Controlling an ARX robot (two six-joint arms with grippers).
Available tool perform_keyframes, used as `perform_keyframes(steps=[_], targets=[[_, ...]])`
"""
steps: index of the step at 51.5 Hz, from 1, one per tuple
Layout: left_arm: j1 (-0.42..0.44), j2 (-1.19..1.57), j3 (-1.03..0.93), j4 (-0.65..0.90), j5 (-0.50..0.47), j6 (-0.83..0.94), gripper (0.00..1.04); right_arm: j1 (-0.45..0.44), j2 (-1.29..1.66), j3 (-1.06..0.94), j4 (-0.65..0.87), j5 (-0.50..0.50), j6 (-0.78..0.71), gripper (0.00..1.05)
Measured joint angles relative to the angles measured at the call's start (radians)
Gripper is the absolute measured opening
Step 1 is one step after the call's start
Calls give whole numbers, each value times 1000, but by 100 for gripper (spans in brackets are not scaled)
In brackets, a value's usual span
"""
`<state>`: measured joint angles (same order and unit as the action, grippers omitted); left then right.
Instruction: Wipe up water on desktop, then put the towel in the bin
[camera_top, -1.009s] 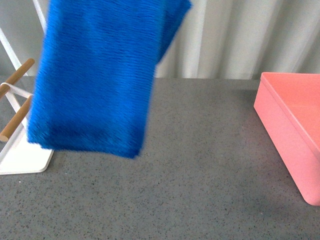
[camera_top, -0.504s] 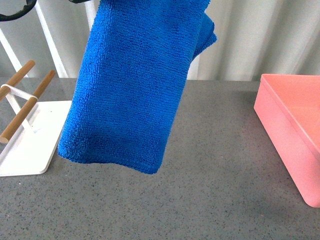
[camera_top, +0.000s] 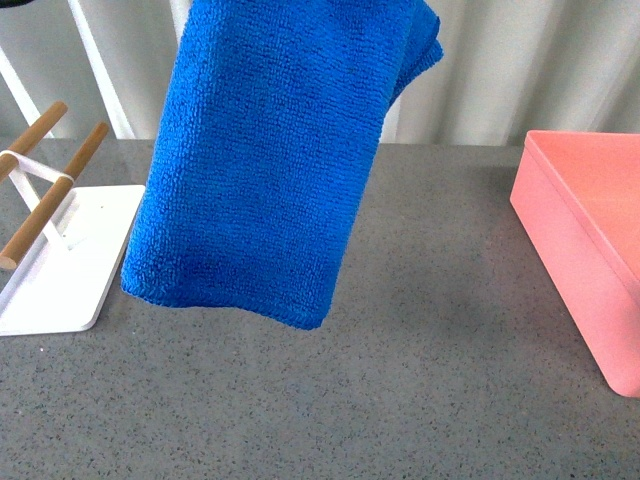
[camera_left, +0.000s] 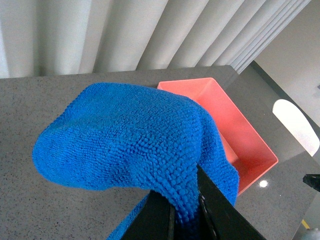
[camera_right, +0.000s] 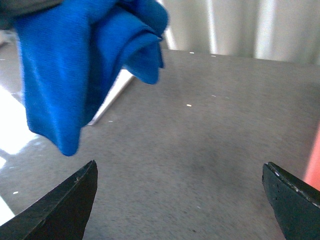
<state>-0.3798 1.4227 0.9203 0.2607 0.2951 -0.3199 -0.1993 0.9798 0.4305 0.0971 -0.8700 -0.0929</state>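
As the fuzzy royal-blue microfibre towel (camera_top: 265, 170) hangs above the left-centre of the dark grey stone-look worktop (camera_top: 430, 390), the left end effector (camera_left: 185, 217) is clamped on its top fold. The right end effector (camera_right: 182, 197) has its fingers wide apart. A salmon-pink rectangular plastic bin (camera_top: 585, 235) sits at the worktop's right edge, a white wooden-barred rack (camera_top: 70, 275) at its left edge.

This is a plain indoor room, laid out like a test bench with a few household props. A wide, speckled grey stone-look counter (camera_top: 450, 400) lies below the left tool (camera_left: 186, 214), and a pale pleated curtain (camera_top: 520, 60) closes it off beyond. A white rack (camera_top: 70, 270) stands to the tool's left and a pink bin (camera_top: 585, 250) well to its right. Whether it is a lab or an office cannot be told.
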Motion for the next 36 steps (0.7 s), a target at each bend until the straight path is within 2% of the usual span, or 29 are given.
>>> perform_keyframes(steps=[5,6,12,17,29,36], targets=[[0,0,0,0,0,0,4,32,127,41,98,-97,39,98],[0,0,0,0,0,0,4,47,188,56,155,-120,63,98],[0,0,0,0,0,0,4,147,454,138,375,-105,173,98],[0,0,0,0,0,0,4,220,587,182,500,-164,250,98],[0,0,0,0,0,0,4,367,781,293,702,-203,387,98],[0,0,0,0,0,0,4,413,845,345,749,-217,438,98]])
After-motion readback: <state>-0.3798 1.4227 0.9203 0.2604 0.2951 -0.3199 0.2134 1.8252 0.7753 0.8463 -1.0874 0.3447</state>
